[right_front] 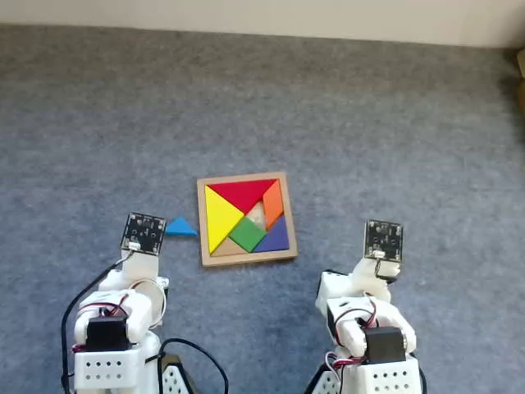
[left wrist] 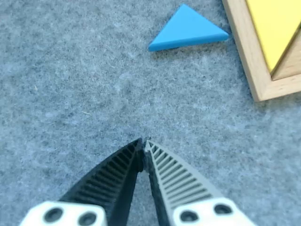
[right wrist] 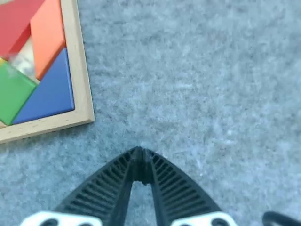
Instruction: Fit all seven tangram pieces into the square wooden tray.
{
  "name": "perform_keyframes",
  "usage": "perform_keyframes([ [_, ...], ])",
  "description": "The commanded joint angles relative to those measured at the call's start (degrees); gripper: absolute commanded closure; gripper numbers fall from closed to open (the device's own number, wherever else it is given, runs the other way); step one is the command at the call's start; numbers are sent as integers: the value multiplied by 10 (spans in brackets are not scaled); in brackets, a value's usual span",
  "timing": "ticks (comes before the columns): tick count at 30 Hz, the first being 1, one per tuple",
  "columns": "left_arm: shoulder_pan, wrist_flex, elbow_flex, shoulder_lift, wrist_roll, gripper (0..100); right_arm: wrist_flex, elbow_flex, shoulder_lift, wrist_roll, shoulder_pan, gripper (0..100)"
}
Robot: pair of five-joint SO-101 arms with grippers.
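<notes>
Left wrist view has the left fingers (left wrist: 145, 144) pressed closed with nothing between them, low over the grey tabletop (left wrist: 70, 84). The blue triangle (left wrist: 188, 28) lies flat ahead of those fingertips and off toward the wooden tray (left wrist: 244, 56), just beside its rim, probably not touching. The right fingers (right wrist: 140, 152) are also closed and empty, with the tray's near corner ahead of them to one side. Five pieces sit in the tray, and bare wood shows at its centre and beside the yellow triangle (left wrist: 275, 28). The step in hand looks like fetching the blue triangle. That calls for opening the left fingers, moving forward over it, closing across its edges, then turning it to match a gap.
</notes>
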Motion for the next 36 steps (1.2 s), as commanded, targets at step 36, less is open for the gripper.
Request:
perform_keyframes([
  [36,-3,2,12,-22,5,964,25,65,-7,8,6,993],
])
